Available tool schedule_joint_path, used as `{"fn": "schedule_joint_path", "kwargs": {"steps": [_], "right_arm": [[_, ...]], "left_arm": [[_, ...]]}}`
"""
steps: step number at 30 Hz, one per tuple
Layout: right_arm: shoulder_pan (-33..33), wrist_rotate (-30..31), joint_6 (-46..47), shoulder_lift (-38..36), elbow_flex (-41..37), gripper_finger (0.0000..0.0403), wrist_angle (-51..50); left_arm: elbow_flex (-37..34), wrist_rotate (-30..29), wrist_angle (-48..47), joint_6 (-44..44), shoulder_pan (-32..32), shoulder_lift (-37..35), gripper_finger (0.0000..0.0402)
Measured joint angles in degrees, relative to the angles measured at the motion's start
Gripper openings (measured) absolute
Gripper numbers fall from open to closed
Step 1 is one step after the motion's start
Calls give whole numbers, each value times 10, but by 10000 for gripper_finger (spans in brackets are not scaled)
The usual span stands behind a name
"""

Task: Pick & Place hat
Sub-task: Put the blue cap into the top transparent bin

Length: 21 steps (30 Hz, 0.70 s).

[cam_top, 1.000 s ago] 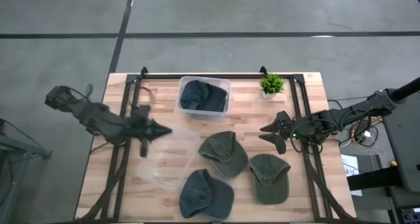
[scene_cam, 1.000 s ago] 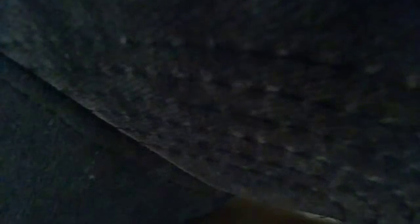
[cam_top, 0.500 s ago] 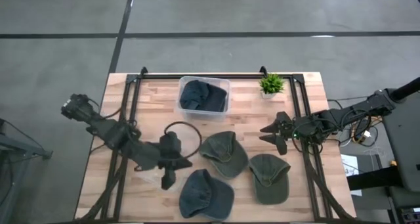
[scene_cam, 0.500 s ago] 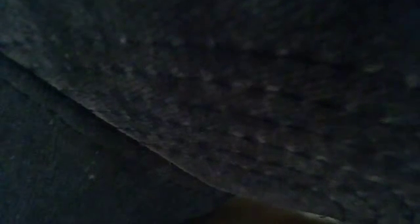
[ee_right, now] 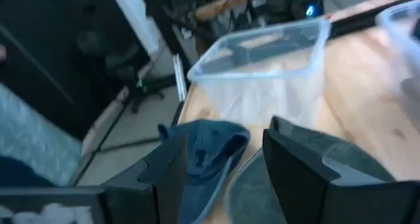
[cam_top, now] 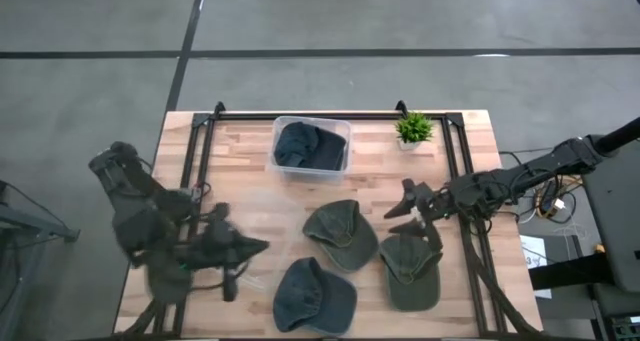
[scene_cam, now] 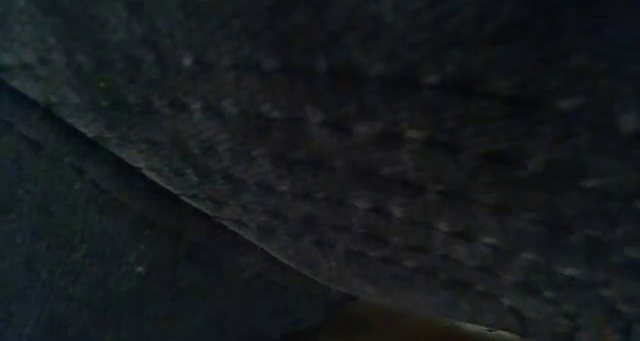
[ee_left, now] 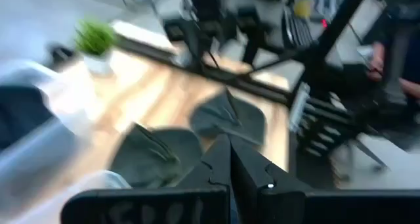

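While the left gripper [cam_top: 255,247] hangs over the wooden counter [cam_top: 240,161] near its front left, jaws together and empty, the right gripper [cam_top: 405,208] sits well above the olive-green cap [cam_top: 410,271] at front right, jaws apart. A second olive cap [cam_top: 340,233] lies mid-counter, a dark blue cap [cam_top: 312,296] at the front, another dark cap [cam_top: 305,144] inside the clear plastic bin [cam_top: 345,131]. Dark fabric fills the low view.

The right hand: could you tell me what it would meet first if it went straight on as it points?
Probably the empty clear bin at the left, which the open right hand points at over the caps; the blue cap lies lower down. The hand is well above the counter.
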Motion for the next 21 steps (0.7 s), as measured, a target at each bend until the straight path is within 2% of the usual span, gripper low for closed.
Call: {"fn": "schedule_joint_path", "kwargs": {"steps": [3, 6, 12, 16, 21], "right_arm": [[20, -7, -17, 55, 62, 192, -79], [39, -10, -44, 126, 144, 192, -190], [70, -16, -45, 284, 306, 192, -339], [90, -17, -45, 386, 394, 192, -367], [97, -18, 2, 492, 483, 192, -388]], "left_arm": [[-35, -86, 0, -35, -57, -27, 3], [-83, -126, 0, -87, -91, -54, 3], [-179, -109, 0, -148, -108, -111, 3], [-215, -68, 0, -160, -124, -151, 3], [-235, -64, 1, -146, -165, -192, 3]]}}
